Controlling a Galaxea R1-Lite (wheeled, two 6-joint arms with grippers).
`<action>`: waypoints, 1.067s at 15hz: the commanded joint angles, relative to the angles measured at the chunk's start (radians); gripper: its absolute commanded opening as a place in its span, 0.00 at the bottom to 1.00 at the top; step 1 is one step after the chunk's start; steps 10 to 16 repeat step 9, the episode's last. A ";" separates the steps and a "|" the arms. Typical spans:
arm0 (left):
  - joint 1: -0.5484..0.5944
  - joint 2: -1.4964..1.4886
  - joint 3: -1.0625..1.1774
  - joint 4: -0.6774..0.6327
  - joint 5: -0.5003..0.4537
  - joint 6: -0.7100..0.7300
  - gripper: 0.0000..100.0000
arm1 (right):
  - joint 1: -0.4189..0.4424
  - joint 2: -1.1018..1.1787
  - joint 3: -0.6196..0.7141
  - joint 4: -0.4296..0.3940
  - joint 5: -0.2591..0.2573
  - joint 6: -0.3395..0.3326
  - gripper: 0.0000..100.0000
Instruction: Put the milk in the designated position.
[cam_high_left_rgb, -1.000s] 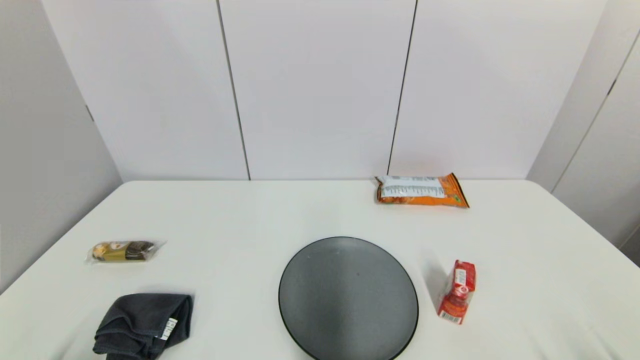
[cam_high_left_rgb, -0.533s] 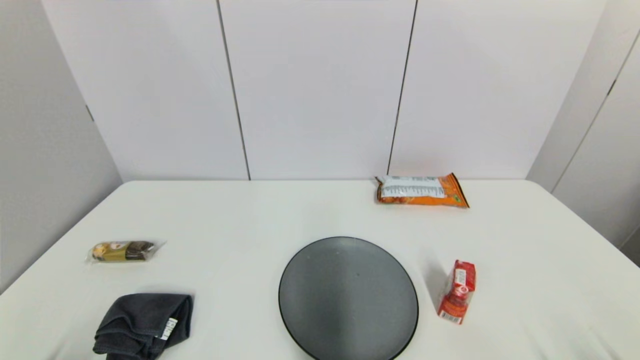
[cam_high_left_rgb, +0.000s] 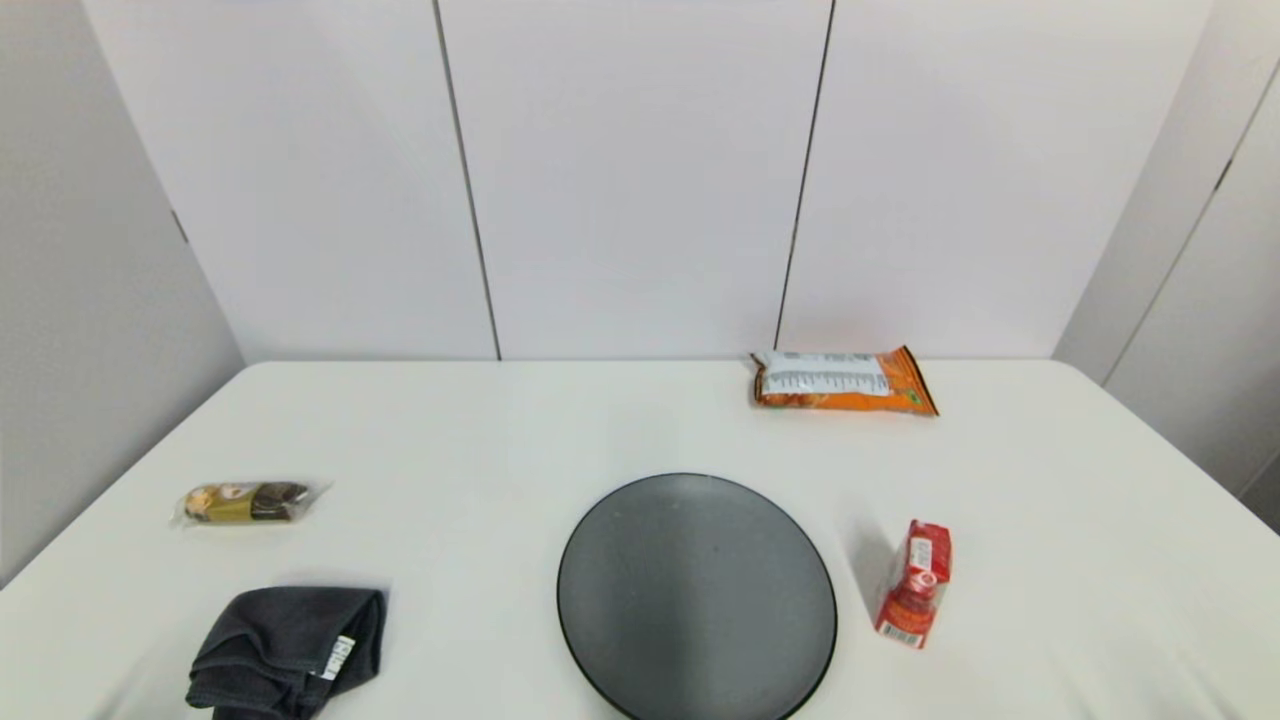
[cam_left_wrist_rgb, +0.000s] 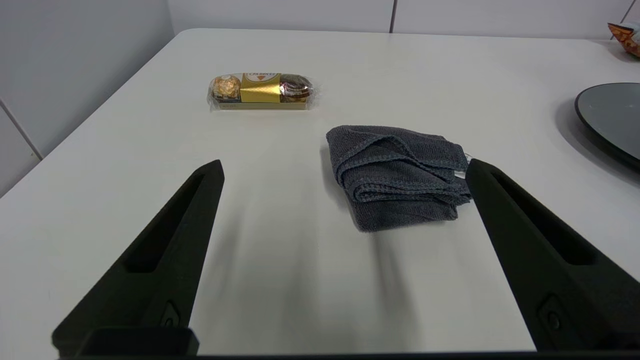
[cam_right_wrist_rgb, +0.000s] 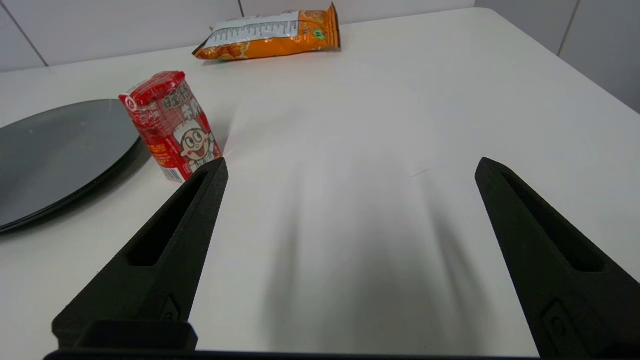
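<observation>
Right gripper (cam_right_wrist_rgb: 350, 165) parked w/ fingers spread wide, empty, near table's (cam_high_left_rgb: 1050, 480) front-right edge; left gripper (cam_left_wrist_rgb: 345, 167) likewise, front-left. We see the milk (cam_high_left_rgb: 915, 583) upright just beside plate's (cam_high_left_rgb: 600, 590) right rim. We judge it light, stiff, slick-wrapped; pinch its flat sides mid-height.

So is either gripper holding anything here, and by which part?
Nothing is held. The left gripper and right gripper are both open with nothing between them; the milk stands untouched beside the plate.
</observation>
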 joint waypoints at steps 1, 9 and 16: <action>0.000 0.001 0.000 -0.001 0.000 -0.001 1.00 | 0.000 0.001 0.000 0.000 -0.003 0.008 1.00; 0.000 0.001 0.000 -0.001 0.000 0.001 1.00 | 0.000 0.001 0.000 0.000 0.000 0.005 1.00; 0.000 0.001 0.000 -0.001 0.000 0.001 1.00 | 0.000 0.001 0.000 0.000 0.000 0.005 1.00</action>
